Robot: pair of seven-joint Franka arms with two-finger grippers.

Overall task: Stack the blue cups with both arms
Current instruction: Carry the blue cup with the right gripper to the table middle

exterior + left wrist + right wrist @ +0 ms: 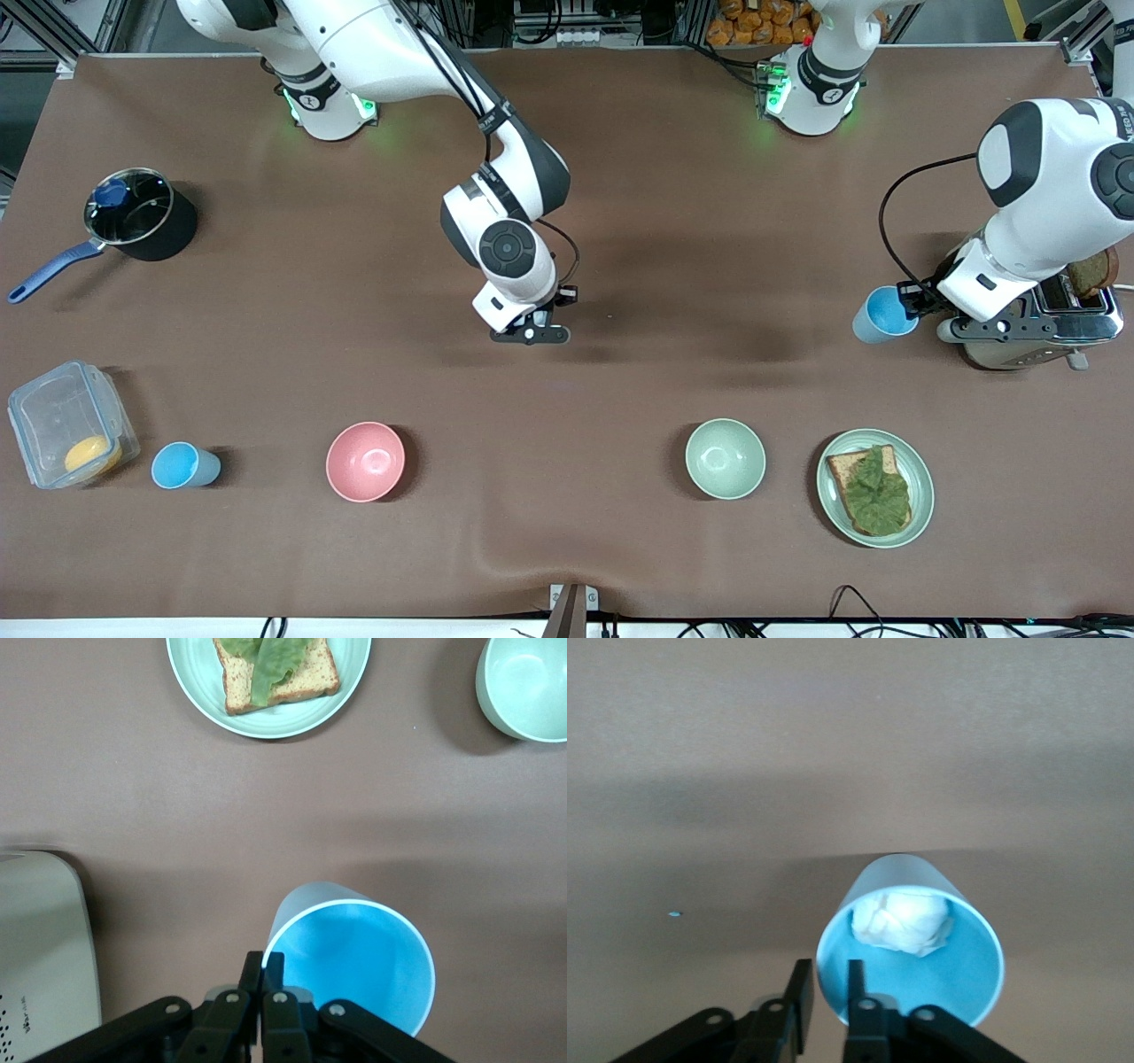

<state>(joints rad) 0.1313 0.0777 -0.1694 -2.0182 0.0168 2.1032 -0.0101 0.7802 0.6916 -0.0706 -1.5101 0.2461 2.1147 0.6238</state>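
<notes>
My left gripper [912,301] is shut on the rim of a sky-blue cup [884,315] and holds it beside the toaster. The left wrist view shows its fingers [263,961] pinching that cup [354,966]. A second blue cup [184,465] stands near the front camera at the right arm's end, beside a clear box. My right gripper [532,335] is over the table's middle. In the right wrist view its fingers [827,970] stand apart astride the rim of a blue cup [912,966] with a white wad inside. The front view shows only bits of that cup.
A toaster [1045,328] stands under the left arm. A pink bowl [365,461], a green bowl [725,458] and a plate [924,483] with green-topped toast stand near the front camera. A clear box [66,425] and a blue-handled pot [133,213] are at the right arm's end.
</notes>
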